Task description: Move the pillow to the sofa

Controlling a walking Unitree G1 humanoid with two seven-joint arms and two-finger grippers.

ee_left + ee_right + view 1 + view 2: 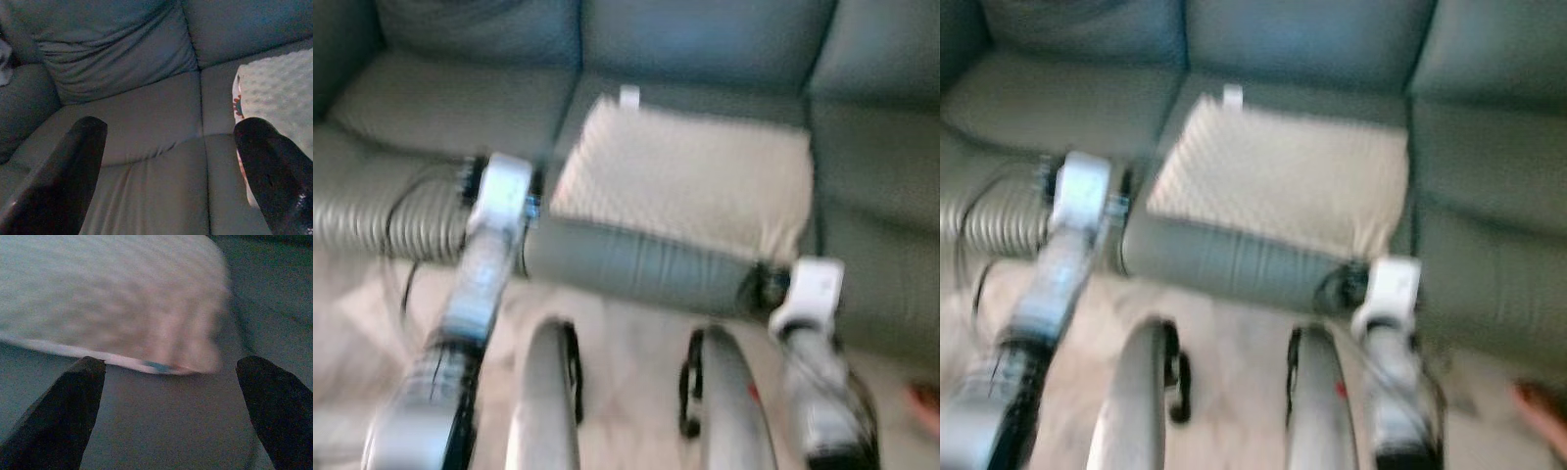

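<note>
A cream, square pillow with a dimpled, quilted fabric surface (690, 186) lies flat on the middle seat of a grey-green leather sofa (460, 108), a small white tag sticking up at its far corner.

The left gripper (171, 161) hangs over the seat cushion just beside the pillow, its two black fingers (58, 181) spread wide with nothing between them; the pillow's edge, trimmed with a red and dark printed pattern, sits just beyond one fingertip. The right gripper (171, 401) is low at the front of the seat, fingers likewise parted and empty, with the pillow's near edge lying just ahead of them and bare leather between. A small blue mark shows on that edge, too blurred to read.

Off the left arm's outer side, the pleated grey leather of the sofa's seat front runs above the pale floor (626, 333). Near the right arm's outer side, at the frame's corner, a reddish thing (925, 401) is cut off and cannot be identified. The head views are smeared, so fine detail is lost. No writing is readable.
</note>
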